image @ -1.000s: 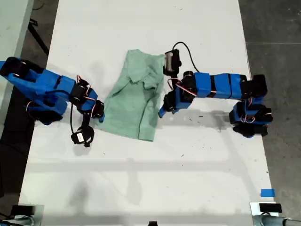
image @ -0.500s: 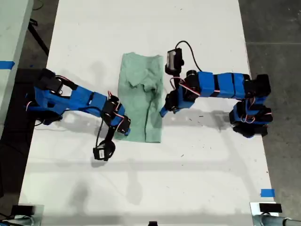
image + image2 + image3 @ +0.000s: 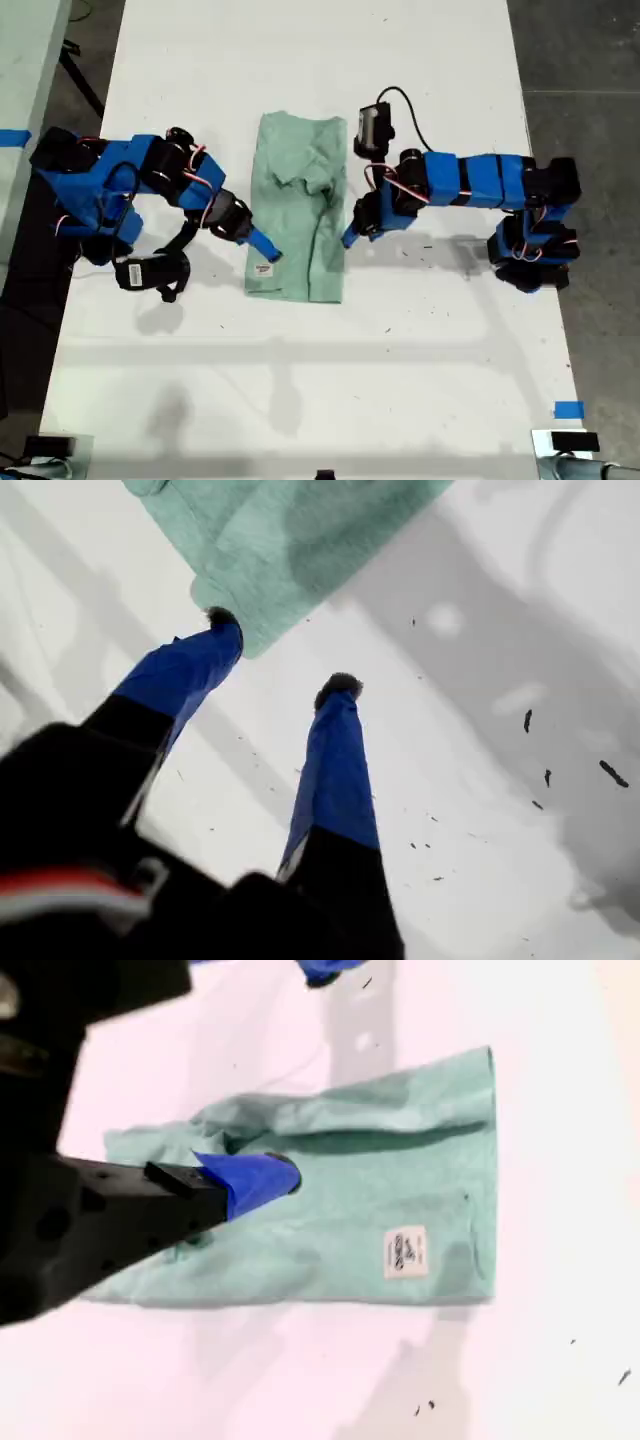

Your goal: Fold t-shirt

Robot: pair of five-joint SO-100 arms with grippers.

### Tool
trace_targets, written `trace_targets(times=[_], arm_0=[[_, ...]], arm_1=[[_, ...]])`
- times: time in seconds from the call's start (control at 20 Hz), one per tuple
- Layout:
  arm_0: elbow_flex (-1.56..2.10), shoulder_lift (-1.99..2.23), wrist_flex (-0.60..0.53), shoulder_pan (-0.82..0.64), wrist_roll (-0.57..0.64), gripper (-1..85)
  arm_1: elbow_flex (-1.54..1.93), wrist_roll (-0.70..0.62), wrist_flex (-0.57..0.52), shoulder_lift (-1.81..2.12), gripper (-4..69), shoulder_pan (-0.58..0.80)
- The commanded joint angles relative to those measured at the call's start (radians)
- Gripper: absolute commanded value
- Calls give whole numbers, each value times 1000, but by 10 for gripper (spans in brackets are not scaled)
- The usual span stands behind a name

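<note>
The pale mint-green t-shirt lies folded into a narrow upright strip mid-table, with a small white label near its lower corner at the exterior view's left. My first gripper is open beside the shirt's edge on the exterior view's right. In the first wrist view one of its fingertips hovers over the cloth edge, and nothing sits between the jaws. My second gripper hovers over the shirt near the label. Only one blue fingertip shows.
The white table extends well beyond the shirt on all sides. Dark floor borders it at both sides of the exterior view. A blue tape mark sits at the table's corner at the exterior view's lower right. A cable loops behind the first arm.
The second arm swept the shirt's side at the exterior view's left over toward the right, narrowing it to a strip, then let go and drew back. The first arm barely moved.
</note>
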Motion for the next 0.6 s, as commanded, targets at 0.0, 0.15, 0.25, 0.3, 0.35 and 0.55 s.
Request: trace_targets(times=[0.0, 0.15, 0.25, 0.3, 0.35, 0.55], arm_0=[[80, 135, 64, 0, -66, 347], [202, 176, 67, 57, -219, 17], [239, 176, 46, 97, -265, 23], [253, 173, 23, 107, -264, 143], [265, 166, -2, 112, -258, 259], [370, 147, -164, 86, -176, 321]], arm_1=[[3, 23, -12, 109, 188, -11], [6, 97, -5, 117, 109, -71], [5, 118, -40, 97, 119, -127], [5, 141, -58, 81, 173, -146], [-2, 153, -77, 63, 230, -160], [-77, 166, -95, -43, 299, -163]])
